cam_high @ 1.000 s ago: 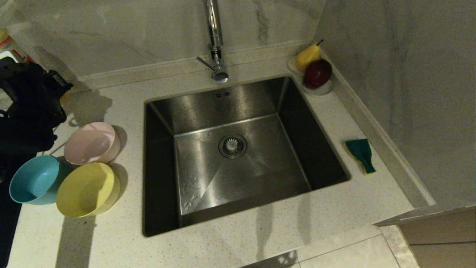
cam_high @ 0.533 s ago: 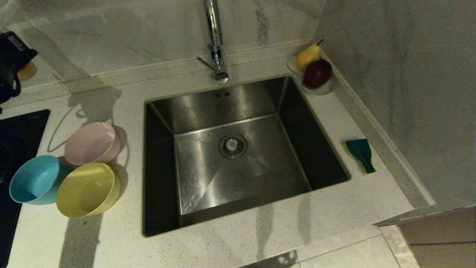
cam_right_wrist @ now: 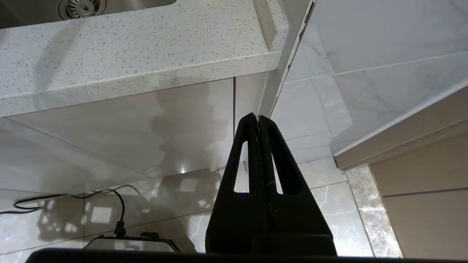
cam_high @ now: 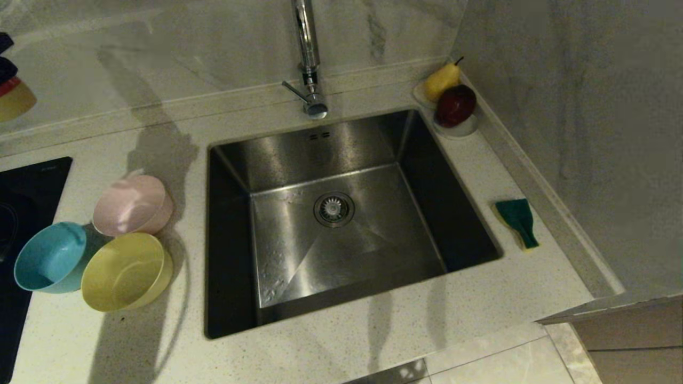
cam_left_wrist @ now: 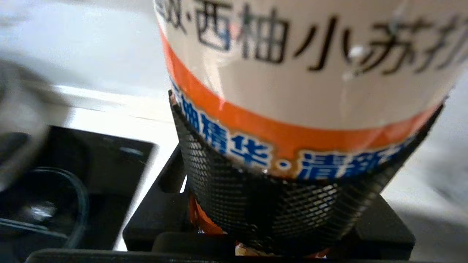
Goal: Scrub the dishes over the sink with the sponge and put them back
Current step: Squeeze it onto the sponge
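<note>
The sink (cam_high: 331, 213) sits in the middle of the pale speckled counter (cam_high: 373, 341) with nothing in its steel basin but the round drain strainer (cam_high: 334, 209); the chrome tap (cam_high: 308, 58) rises at its far edge. Three bowls stand clustered on the counter left of the sink, all of them bare inside: one pink bowl (cam_high: 132, 205) farthest back, one blue bowl (cam_high: 49, 257) at the far left, and one yellow bowl (cam_high: 126, 272) nearest, its rim touching or overlapping the other two. At the far right corner, a white saucer (cam_high: 458, 128) bears a dark red apple (cam_high: 455, 105), with a yellow pear (cam_high: 442, 81) just behind it. One sponge (cam_high: 517, 220) lies green face up on the counter right of the sink. The left gripper (cam_left_wrist: 285, 204) holds a labelled bottle (cam_left_wrist: 303, 73) clamped between its mesh-faced fingers (cam_left_wrist: 256, 208), up near the far left corner. The right gripper (cam_right_wrist: 259, 120) hangs below the counter edge, its fingers pressed together on nothing.
</note>
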Available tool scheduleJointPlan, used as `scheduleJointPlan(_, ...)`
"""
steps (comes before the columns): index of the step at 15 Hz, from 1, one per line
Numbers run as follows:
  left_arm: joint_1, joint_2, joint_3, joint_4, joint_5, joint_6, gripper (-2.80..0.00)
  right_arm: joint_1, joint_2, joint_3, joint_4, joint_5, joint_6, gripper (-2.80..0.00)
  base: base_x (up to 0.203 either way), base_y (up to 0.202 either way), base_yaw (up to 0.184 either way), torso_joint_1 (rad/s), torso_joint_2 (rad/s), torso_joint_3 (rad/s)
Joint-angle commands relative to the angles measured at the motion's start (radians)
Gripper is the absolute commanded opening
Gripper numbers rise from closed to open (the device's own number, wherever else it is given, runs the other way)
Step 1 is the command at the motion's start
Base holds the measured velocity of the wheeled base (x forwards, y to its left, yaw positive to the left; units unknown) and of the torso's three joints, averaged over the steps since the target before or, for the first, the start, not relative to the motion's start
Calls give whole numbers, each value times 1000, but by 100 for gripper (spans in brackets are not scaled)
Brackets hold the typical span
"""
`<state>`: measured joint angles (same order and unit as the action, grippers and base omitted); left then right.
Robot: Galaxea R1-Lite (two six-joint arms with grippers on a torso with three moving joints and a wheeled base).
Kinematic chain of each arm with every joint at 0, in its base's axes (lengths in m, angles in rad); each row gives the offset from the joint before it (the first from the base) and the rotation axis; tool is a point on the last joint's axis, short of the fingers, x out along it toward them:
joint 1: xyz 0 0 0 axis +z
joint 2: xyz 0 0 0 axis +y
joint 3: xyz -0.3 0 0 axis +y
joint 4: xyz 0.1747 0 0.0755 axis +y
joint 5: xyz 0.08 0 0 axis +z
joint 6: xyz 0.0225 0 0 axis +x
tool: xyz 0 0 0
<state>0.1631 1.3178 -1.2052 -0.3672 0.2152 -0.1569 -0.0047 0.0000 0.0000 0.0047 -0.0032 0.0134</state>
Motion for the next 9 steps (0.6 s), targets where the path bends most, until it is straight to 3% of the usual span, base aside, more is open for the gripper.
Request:
scheduleJointPlan(1,-85,-184,37,91,-28,21,-280,0,0,0,0,0,0,-280,0,0,0,0,0,0)
scheduleJointPlan(3,-147,-272,50,203,-89,99,-280,0,0,0,0,0,0,-280,0,0,0,0,0,0)
scheduleJointPlan(6,-206,-366,100,277,-228,273,-280,0,0,2,0,0,0,-280,0,0,0,0,0,0)
scheduleJointPlan(7,-251,-374,111,291,-239,319,-280,0,0,0,0,0,0,-280,0,0,0,0,0,0)
scheduleJointPlan(9,-319,-404,151,326,-254,479,-280,0,0,1,0,0,0,-280,0,0,0,0,0,0)
